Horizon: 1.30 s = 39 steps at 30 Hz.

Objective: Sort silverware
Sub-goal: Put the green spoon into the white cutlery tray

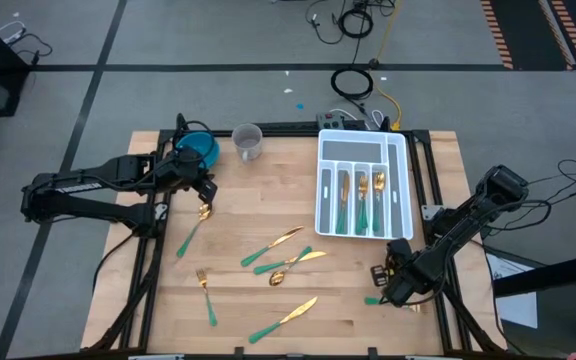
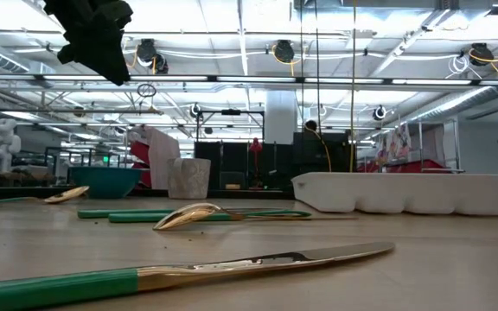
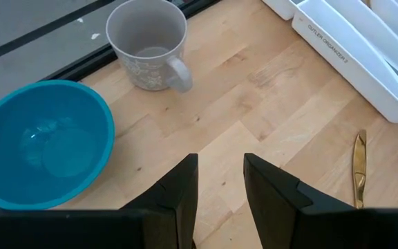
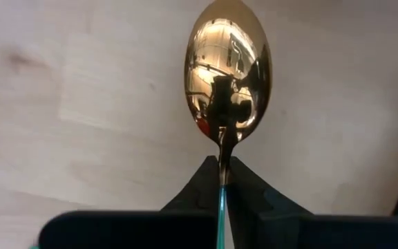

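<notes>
Right gripper (image 4: 222, 181) at lower right of the high view, jaws clamped on the neck of a spoon (image 4: 227, 83), gold bowl jutting straight out beyond the fingertips above bare wood. Left gripper (image 3: 220, 181) at upper left of the high view, jaws slightly apart, nothing between them, near a blue bowl (image 3: 40, 142) and a grey mug (image 3: 148, 43). Loose silverware (image 1: 286, 267) scattered mid-table; more pieces lying in the white tray (image 1: 400, 180), upper right of centre.
</notes>
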Each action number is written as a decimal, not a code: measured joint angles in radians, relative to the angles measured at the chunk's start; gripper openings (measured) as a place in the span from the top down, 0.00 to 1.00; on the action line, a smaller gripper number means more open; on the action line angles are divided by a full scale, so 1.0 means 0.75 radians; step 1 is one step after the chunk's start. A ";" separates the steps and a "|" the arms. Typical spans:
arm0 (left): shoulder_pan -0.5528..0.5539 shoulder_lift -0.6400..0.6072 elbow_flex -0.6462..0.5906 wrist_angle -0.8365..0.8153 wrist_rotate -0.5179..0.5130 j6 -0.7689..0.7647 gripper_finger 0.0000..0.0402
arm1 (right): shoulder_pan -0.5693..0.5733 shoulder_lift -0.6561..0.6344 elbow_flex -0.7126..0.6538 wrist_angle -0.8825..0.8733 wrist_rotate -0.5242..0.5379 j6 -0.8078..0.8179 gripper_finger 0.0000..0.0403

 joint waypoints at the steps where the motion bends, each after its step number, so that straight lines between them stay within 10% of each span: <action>1: 0.000 0.000 0.000 0.000 0.000 0.000 0.69 | 0.000 -0.001 0.001 -0.008 0.018 -0.001 1.00; 20: 0.000 0.000 0.000 -0.001 0.001 -0.001 0.69 | 0.003 -0.107 0.003 0.084 0.337 -0.094 1.00; 39: 0.000 0.000 0.000 0.011 0.001 0.000 0.69 | 0.210 -0.604 -0.056 -0.153 1.414 -0.079 1.00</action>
